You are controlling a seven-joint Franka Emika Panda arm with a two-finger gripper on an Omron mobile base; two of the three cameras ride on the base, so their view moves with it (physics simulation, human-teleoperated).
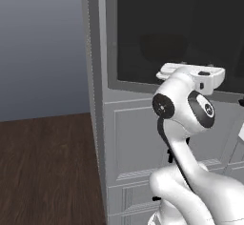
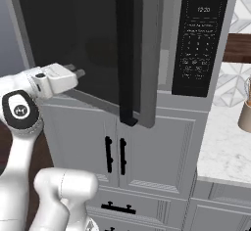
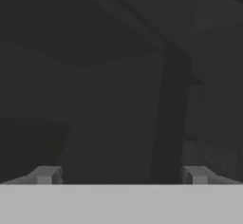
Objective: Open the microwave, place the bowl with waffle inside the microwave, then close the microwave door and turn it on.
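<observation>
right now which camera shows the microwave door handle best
The right base view: the long black handle runs top to bottom on the slightly ajar microwave door. The hand view shows a dim dark vertical bar, probably the handle. The left base view shows the door's glass.

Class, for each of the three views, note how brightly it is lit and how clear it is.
Left base view: evenly lit, the microwave door glass flat black without glare. Right base view: bright and sharp, the control panel text small but visible. Hand view: very dim and murky, shapes behind the gripper only faint.
</observation>
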